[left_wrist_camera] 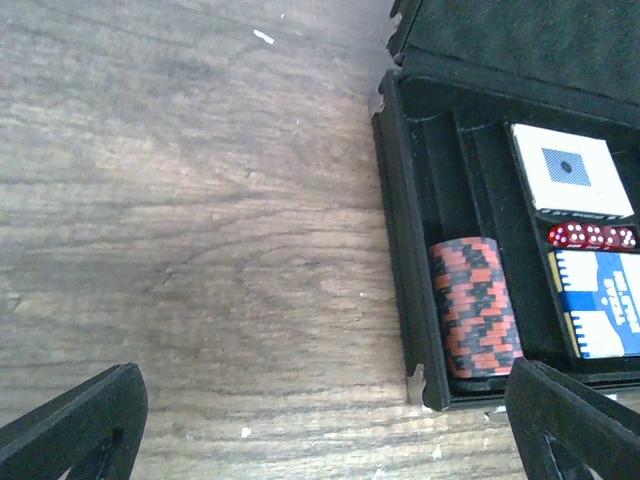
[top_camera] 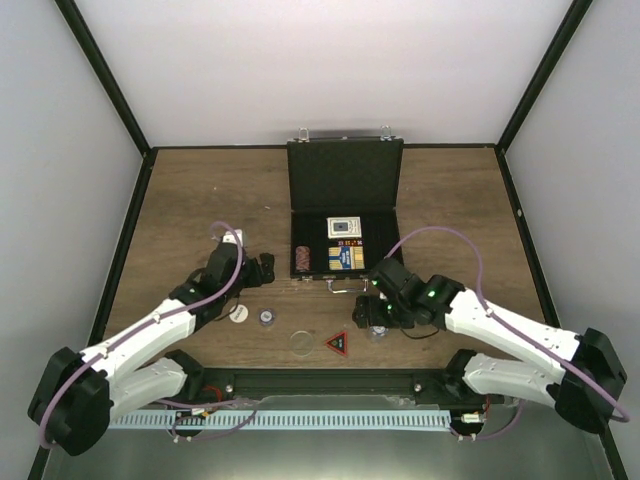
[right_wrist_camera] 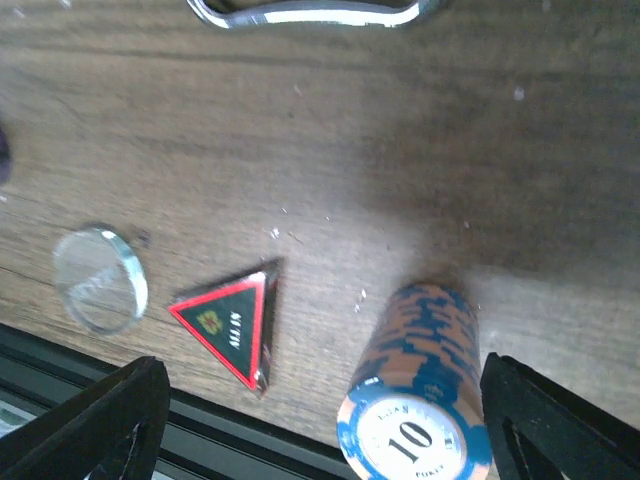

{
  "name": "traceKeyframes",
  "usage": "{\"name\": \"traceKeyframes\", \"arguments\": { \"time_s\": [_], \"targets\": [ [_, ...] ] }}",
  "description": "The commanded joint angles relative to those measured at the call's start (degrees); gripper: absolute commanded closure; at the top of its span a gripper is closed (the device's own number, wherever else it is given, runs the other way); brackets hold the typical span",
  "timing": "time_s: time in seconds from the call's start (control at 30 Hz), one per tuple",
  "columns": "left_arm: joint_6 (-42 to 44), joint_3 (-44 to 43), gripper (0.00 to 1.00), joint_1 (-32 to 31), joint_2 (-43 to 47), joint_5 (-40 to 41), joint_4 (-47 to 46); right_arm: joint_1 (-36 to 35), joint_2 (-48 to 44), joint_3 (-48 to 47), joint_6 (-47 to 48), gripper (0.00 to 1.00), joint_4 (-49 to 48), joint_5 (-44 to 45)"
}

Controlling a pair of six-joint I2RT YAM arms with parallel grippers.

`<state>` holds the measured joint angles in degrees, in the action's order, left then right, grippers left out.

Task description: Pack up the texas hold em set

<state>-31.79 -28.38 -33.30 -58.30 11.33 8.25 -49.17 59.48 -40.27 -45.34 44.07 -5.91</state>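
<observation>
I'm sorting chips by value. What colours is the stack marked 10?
The chip stack is blue-and-orange striped; right wrist view shows it best.

A brown wood-grain counter [top_camera: 200,200] fills the middle, its surface flecked with pale specks in the wrist views. Plain white walls [top_camera: 330,60] close it in at the back and on both sides, joined by black posts [top_camera: 105,75] slanting up from the far corners. A black rail [top_camera: 330,382] runs along the near edge, with a white slotted duct [top_camera: 330,420] just in front. The light is soft and even.

black case [top_camera: 345,175], red-black triangle [right_wrist_camera: 232,322], orange-blue chip stack [right_wrist_camera: 420,390]
</observation>
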Motion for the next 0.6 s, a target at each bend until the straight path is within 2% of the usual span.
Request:
{"name": "traceKeyframes", "arguments": {
  "time_s": [0.0,0.17,0.57],
  "targets": [
    [-2.22,0.69,0.0,0.25,0.83,-0.83,-0.57,-4.97,2.32,-1.25,-7.34,0.15,4.96,6.57],
    [-2.05,0.23,0.0,0.3,1.58,-1.64,0.2,-9.16,5.2,-2.33,-10.5,0.17,7.79,9.62],
    [-1.13,-0.84,0.0,0.26,0.11,-3.97,0.8,-9.76,7.86,-4.89,-10.99,0.25,10.43,12.04]
  ]
}}
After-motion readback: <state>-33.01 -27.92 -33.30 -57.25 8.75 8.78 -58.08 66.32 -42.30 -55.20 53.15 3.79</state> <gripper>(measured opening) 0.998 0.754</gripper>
